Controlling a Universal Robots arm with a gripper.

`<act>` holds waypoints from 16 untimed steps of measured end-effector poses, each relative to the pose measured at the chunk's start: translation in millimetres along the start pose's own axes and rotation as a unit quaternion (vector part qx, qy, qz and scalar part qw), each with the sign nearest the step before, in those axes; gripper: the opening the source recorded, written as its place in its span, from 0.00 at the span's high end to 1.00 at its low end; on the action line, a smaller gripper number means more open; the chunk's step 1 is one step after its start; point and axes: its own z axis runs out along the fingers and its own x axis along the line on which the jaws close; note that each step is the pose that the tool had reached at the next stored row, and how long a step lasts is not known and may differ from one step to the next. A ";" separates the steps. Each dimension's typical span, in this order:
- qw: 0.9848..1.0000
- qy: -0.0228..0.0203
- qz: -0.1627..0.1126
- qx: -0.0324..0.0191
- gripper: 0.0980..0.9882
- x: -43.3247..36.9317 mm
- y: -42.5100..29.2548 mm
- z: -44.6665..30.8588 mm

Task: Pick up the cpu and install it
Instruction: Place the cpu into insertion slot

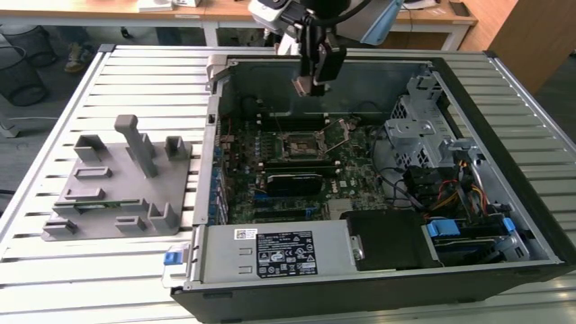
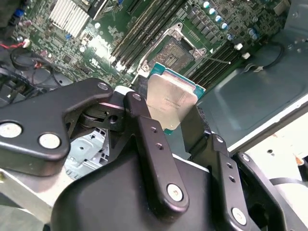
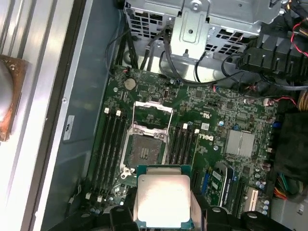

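Aloft, claw (image 2: 163, 109) grips silver-topped cpu (image 3: 161, 199) (green-rimmed).

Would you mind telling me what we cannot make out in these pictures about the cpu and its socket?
The cpu's lower edge: second wrist view, hidden by the gripper's fingers.
The socket's contacts: first wrist view, too small to tell.
The cpu's underside: faces away in both wrist views.
The cpu itself: exterior view, too small at the gripper's tip.

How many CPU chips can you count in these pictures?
1. The cpu is gripped in the pincer, held above the motherboard with its empty socket. Others could be hidden.
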 end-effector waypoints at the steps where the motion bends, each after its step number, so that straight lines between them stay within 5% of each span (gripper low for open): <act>1: 1.000 0.000 0.007 0.000 0.52 0.1 0.0 0.1; 10: 0.997 -0.003 0.077 0.000 0.52 0.1 0.0 1.4; 16: 0.995 -0.005 0.100 -0.001 0.52 0.2 -0.2 3.5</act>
